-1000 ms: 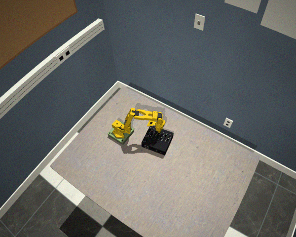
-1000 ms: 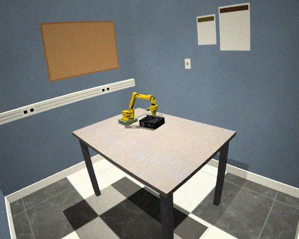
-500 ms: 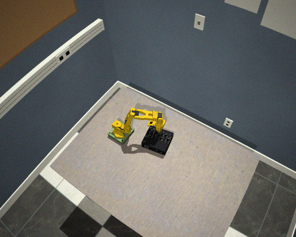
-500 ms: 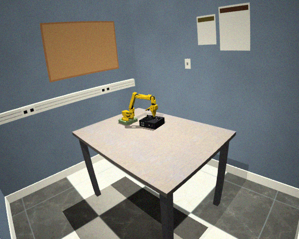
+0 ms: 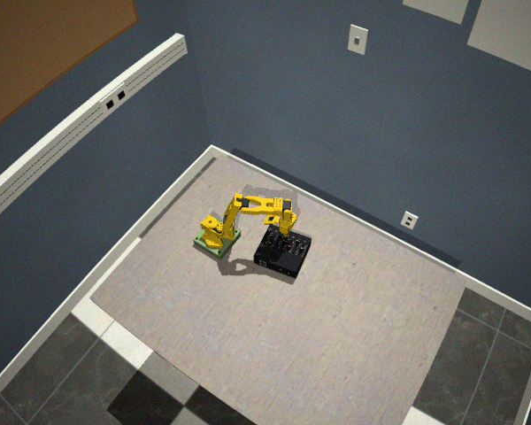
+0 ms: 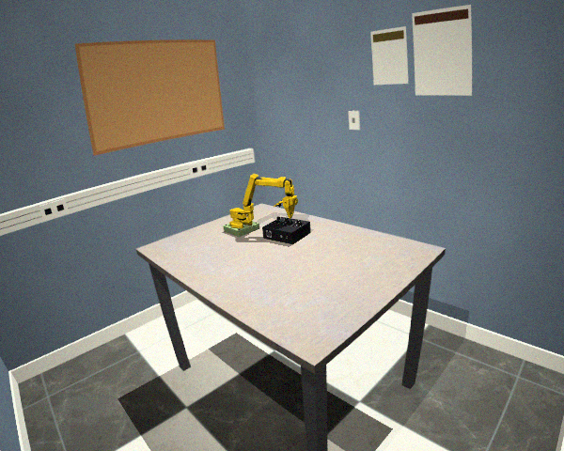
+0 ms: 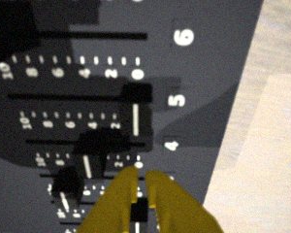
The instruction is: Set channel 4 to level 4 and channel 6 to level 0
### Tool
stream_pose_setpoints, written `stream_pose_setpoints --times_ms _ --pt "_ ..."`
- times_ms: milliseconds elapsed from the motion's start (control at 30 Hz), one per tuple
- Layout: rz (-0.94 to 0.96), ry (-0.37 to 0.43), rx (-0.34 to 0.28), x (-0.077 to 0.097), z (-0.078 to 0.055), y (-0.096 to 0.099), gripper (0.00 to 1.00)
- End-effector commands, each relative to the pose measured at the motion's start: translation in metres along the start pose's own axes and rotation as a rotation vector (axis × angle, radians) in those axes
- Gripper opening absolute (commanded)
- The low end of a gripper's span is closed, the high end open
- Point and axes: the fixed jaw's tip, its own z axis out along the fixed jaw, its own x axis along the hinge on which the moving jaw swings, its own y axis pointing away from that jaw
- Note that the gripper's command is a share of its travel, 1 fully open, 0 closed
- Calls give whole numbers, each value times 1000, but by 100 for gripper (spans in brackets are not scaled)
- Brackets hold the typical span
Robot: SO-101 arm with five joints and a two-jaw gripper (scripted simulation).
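The lighting desk [image 5: 281, 263] [image 6: 286, 234] is a black box with numbered fader slots. My gripper [image 5: 285, 235] [image 6: 290, 216] [image 7: 142, 171] is shut with a fader seen below, between its fingers. It points down over the desk. In the wrist view its tips overlap the zero end of the channels below 4. The channel 4 fader [image 7: 96, 146] stands partway along its slot; its exact level is unclear. The channel 5 fader [image 7: 136, 94] stands at 0. The channel 6 slot [image 7: 107, 36] shows no fader at its 0 end. Its far end is dark, so that fader's position is unclear.
Another fader [image 7: 68, 182] stands partway up its slot below channel 4, and one more [image 7: 139, 212] shows between the fingers. The green arm base [image 5: 206, 249] [image 6: 233, 230] is left of the desk. The table [image 5: 302, 329] [image 6: 291, 291] extends around both.
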Motion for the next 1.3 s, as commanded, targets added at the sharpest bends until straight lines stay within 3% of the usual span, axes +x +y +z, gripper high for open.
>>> stream_pose_setpoints --times_ms 0,1267 --pt "1 -7 -1 -1 -1 -2 0" --pt "37 -7 -1 -1 -5 -2 0"
